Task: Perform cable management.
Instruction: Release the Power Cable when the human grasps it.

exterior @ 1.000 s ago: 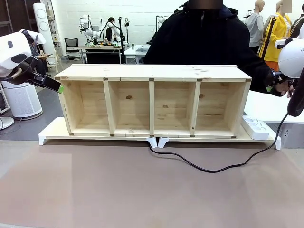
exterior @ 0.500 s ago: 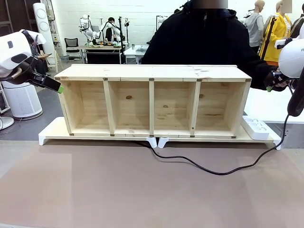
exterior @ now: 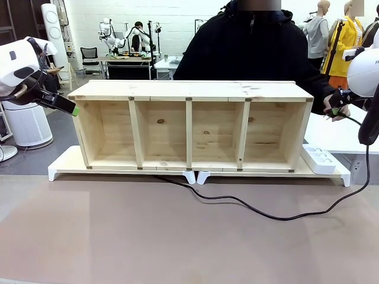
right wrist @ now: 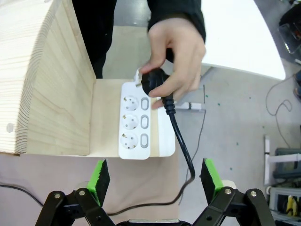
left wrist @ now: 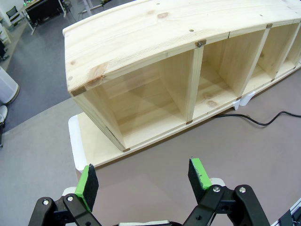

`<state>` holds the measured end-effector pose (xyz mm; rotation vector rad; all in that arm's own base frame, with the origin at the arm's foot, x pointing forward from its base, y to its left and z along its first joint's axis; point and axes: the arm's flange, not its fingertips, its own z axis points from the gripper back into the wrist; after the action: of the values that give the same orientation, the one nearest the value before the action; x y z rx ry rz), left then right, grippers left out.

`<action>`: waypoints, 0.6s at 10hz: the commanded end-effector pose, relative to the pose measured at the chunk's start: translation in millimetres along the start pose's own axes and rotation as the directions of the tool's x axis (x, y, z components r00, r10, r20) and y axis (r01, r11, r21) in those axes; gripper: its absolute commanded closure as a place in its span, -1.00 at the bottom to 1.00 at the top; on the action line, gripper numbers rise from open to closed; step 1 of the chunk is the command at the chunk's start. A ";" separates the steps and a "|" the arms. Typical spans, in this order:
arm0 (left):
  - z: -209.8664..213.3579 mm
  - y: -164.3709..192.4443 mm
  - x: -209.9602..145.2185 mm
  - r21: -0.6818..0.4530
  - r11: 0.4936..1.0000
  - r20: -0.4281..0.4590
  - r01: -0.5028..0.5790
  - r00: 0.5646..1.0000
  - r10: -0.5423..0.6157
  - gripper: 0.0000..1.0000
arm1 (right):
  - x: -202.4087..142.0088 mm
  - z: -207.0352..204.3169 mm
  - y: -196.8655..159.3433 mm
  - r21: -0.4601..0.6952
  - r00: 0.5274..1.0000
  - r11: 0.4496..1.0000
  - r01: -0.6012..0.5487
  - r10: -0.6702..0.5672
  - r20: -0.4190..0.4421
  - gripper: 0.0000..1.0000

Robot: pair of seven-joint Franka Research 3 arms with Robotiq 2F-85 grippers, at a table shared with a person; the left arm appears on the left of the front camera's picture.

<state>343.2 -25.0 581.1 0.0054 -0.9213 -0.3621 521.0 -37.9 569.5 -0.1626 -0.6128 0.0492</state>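
Our left gripper (left wrist: 143, 181) is hovering wide open beside the wooden shelf unit's (exterior: 189, 127) left end. The cable (exterior: 260, 212) is trailing from under the shelf across the table (exterior: 118, 236) rightward. A person's hand (right wrist: 176, 56) is holding its plug (right wrist: 153, 82) over the power strip (right wrist: 136, 123), below and just ahead of our wide-open right gripper (right wrist: 153, 181).

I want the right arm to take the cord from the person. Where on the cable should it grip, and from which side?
Probably the straight run of the cable just below the plug pinched in the person's hand. Come from the robot's side with the open right gripper, jaws astride the cord: that stretch hangs free and thin, clear of the power strip.
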 end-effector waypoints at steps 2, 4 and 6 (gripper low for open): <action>-0.5 0.8 -0.1 0.001 1.000 0.007 -0.001 1.000 0.001 -1.00 | -0.9 -0.8 -0.6 0.000 1.000 1.000 0.002 -0.002 -0.008 -1.00; -0.5 0.8 -0.1 0.001 1.000 0.007 -0.001 1.000 0.001 -1.00 | -0.9 -0.8 -0.6 0.000 1.000 1.000 0.002 -0.002 -0.008 -1.00; -0.5 0.8 -0.1 0.001 1.000 0.007 -0.001 1.000 0.001 -1.00 | -0.9 -0.8 -0.6 0.000 1.000 1.000 0.002 -0.002 -0.008 -1.00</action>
<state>343.2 -25.0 581.1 0.0054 -0.9213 -0.3621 521.0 -37.9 569.5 -0.1626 -0.6128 0.0493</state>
